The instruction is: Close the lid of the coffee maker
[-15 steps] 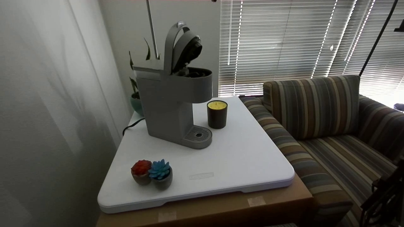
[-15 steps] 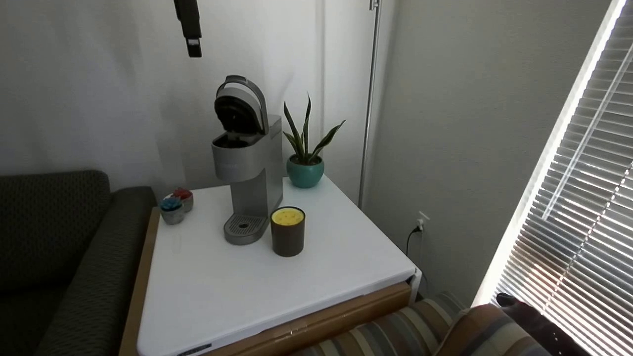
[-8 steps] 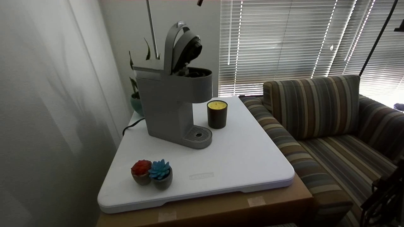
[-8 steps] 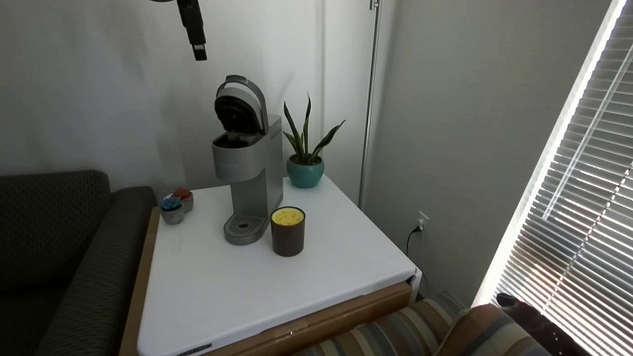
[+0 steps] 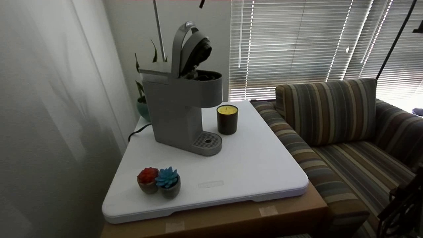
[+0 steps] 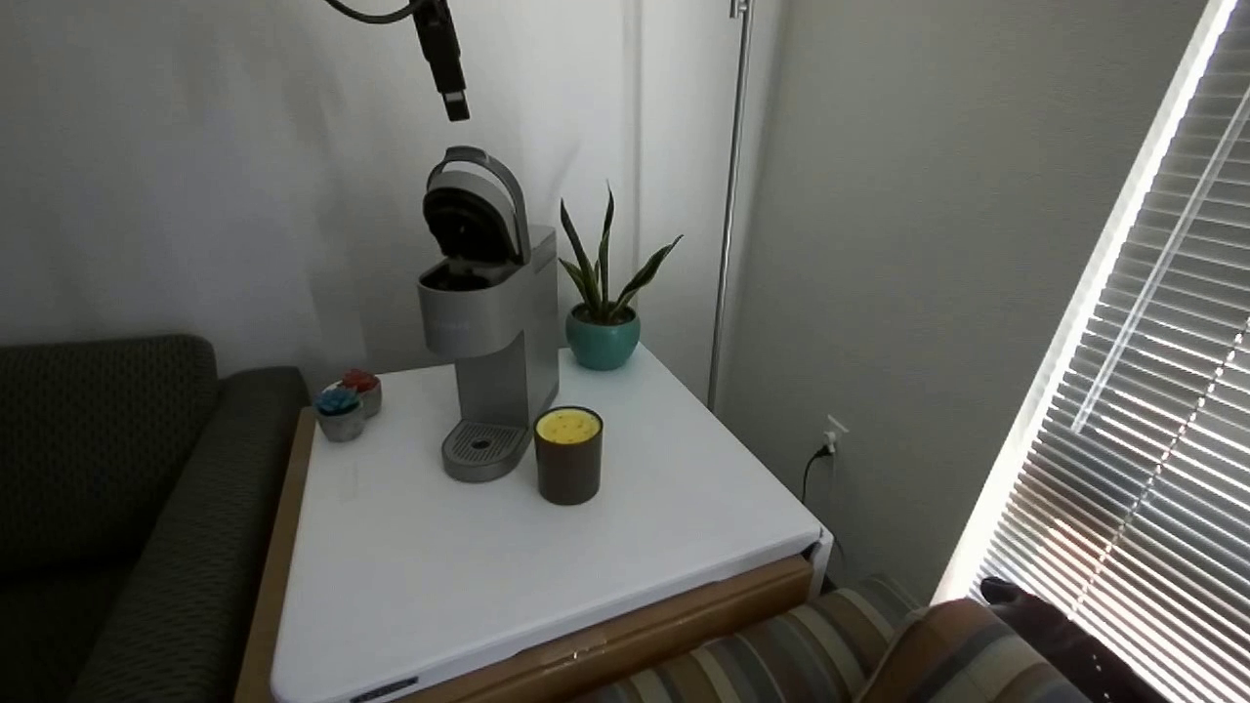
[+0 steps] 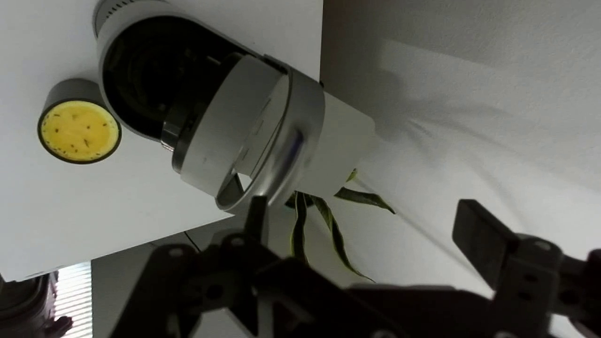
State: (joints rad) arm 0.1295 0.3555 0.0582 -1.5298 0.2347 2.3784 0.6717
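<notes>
The grey coffee maker stands on a white table; it also shows in an exterior view and the wrist view. Its lid is raised and tilted back, with the dark underside showing in an exterior view. An arched grey handle stands up around the lid. In the wrist view the lid lies up and left of the fingers. My gripper is open and empty. In an exterior view its fingertip hangs just above the handle, apart from it. Only a dark tip shows at the top edge of an exterior view.
A dark candle cup with yellow wax stands beside the drip base. A plant in a teal pot stands behind the machine. Two small potted succulents are near the table edge. A striped armchair adjoins the table.
My gripper has moved from upper left toward the machine, and is now above the lid's handle. The coffee maker and its raised lid have not moved.
</notes>
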